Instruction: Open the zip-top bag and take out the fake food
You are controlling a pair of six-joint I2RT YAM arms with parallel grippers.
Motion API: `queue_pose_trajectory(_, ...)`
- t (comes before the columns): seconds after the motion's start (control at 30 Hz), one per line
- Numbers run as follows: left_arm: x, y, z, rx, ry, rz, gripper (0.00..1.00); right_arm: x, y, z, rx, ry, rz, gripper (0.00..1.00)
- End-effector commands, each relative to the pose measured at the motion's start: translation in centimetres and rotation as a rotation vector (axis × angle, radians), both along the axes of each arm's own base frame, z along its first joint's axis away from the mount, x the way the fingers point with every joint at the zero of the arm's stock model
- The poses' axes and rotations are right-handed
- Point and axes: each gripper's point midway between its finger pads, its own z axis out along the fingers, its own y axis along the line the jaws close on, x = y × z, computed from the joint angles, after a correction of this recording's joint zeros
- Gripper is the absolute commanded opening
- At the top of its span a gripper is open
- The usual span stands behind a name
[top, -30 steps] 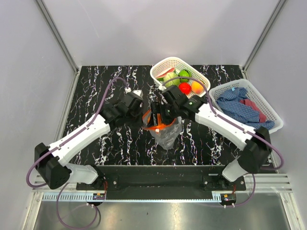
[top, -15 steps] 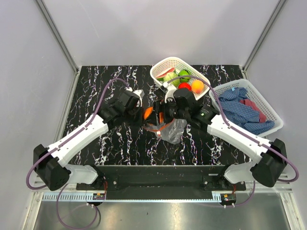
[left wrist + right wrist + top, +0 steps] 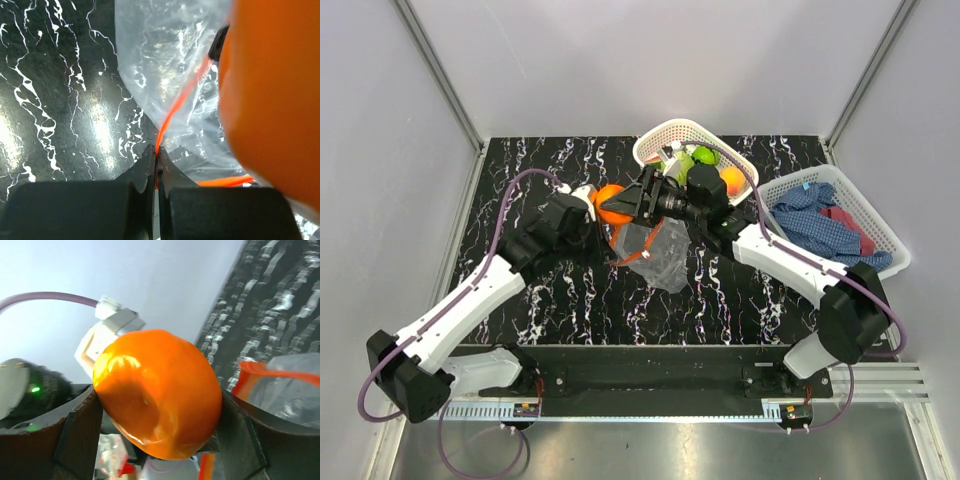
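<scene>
The clear zip-top bag (image 3: 655, 255) lies mid-table, its orange-red zip strip (image 3: 176, 107) lifted. My left gripper (image 3: 603, 238) is shut on the strip's edge, seen in the left wrist view (image 3: 157, 165). My right gripper (image 3: 617, 204) is shut on an orange ball (image 3: 610, 202), held above the bag's mouth. The ball fills the right wrist view (image 3: 157, 392) and the right side of the left wrist view (image 3: 272, 95). More fake food sits in the far basket: a green fruit (image 3: 705, 156), an orange ball (image 3: 731, 180), a pale green cabbage (image 3: 682, 160).
A white lattice basket (image 3: 665, 132) of toy produce stands at the back centre. A second white basket (image 3: 880, 215) at the right holds blue and red cloths (image 3: 820, 222). The table top (image 3: 535, 190) is black marble-patterned, with grey walls around it.
My right gripper has come up out of the bag with the orange ball and swung left and back. My left gripper has lifted the zip strip.
</scene>
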Motion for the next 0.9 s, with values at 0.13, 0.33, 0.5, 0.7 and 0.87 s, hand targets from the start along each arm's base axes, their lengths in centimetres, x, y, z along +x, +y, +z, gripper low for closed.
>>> queue_pose_trajectory(0.13, 1.5, 1.0, 2.6, -0.036, -0.042, 0.012, 0.0, -5.6, 0.6, 8.8, 0.213, -0.096, 0.27, 0.08)
queue_pose_trajectory(0.33, 3.6, 3.1, 4.4, 0.017, -0.105, 0.055, 0.0, -5.3, -0.9, 10.0, 0.172, -0.175, 0.245, 0.08)
queue_pose_trajectory(0.5, 3.1, 2.4, 2.2, 0.01, -0.013, 0.05, 0.0, -4.2, 0.4, 14.0, 0.313, -0.157, 0.271, 0.08)
queue_pose_trajectory(0.7, 3.5, 4.1, 2.0, 0.075, -0.048, 0.107, 0.0, -1.5, 2.0, 18.5, 0.345, -0.247, 0.252, 0.08)
queue_pose_trajectory(0.87, 3.9, 4.2, 4.6, 0.048, -0.099, 0.127, 0.0, -1.2, 3.0, 19.6, 0.458, -0.165, 0.327, 0.08)
